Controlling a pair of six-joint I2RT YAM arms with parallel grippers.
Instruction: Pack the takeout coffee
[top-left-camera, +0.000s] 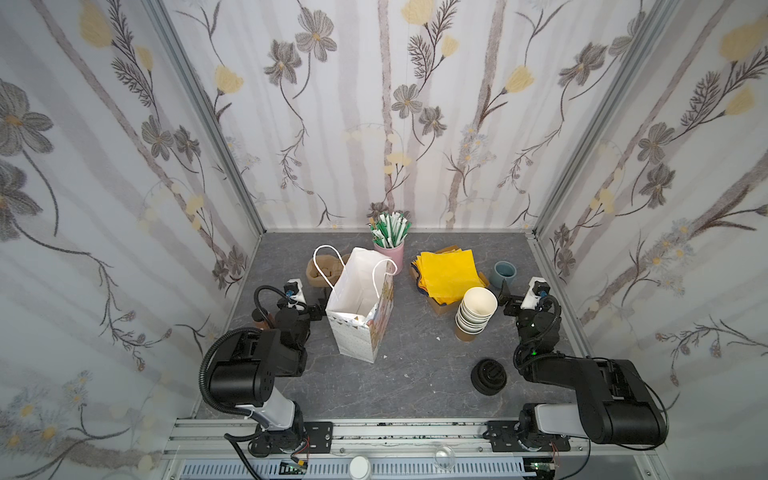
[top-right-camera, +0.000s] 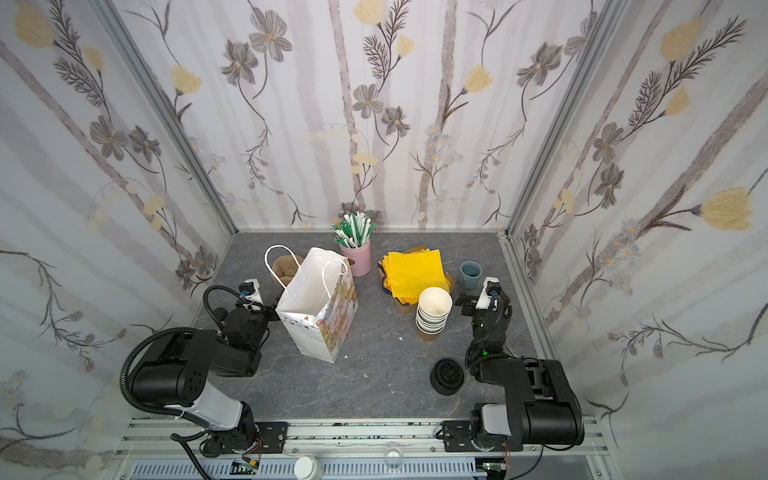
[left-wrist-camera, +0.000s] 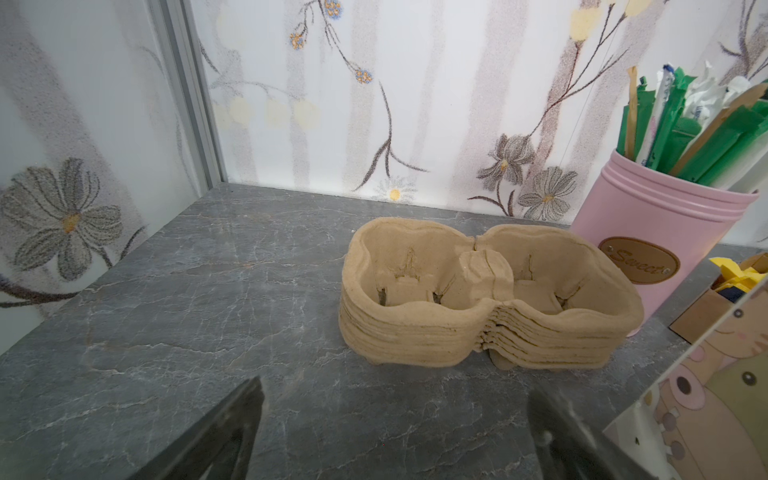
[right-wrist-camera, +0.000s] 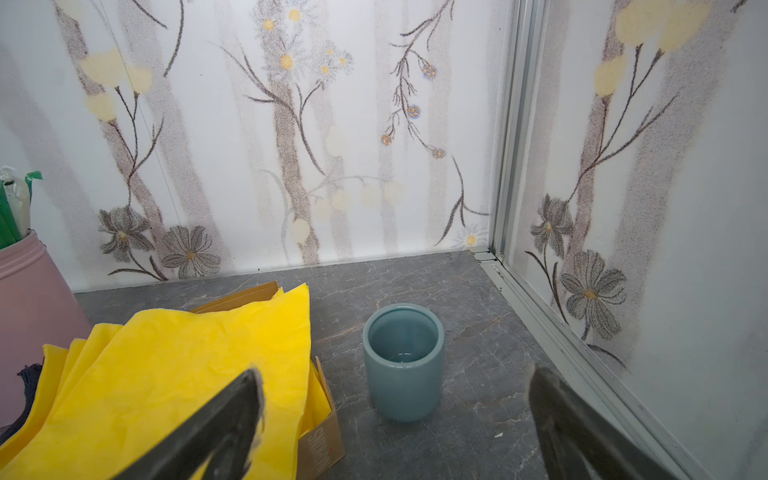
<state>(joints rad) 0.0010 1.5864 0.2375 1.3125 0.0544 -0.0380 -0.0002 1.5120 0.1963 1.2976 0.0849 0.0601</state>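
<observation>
Of the takeout coffee (top-left-camera: 262, 321) only a brown sliver shows in both top views, left of my left arm and mostly hidden behind the arm's hose. A white paper bag (top-left-camera: 357, 340) stands open and upright left of centre. My left gripper (top-left-camera: 321, 309) is open just left of the bag. In the left wrist view the left gripper (left-wrist-camera: 395, 386) has bare table between its fingers. My right gripper (top-left-camera: 505, 297) is open at the right, beside the stack of lidless cups (top-left-camera: 476, 311). In the right wrist view the right gripper (right-wrist-camera: 395, 372) holds nothing.
A pile of black lids (top-left-camera: 489, 376) lies front right. Yellow napkins (top-left-camera: 446, 270) in a cardboard box, a blue-grey cup (right-wrist-camera: 403, 361), a pink jar of straws (top-left-camera: 390, 253) and stacked pulp cup carriers (left-wrist-camera: 478, 299) line the back. Walls close three sides.
</observation>
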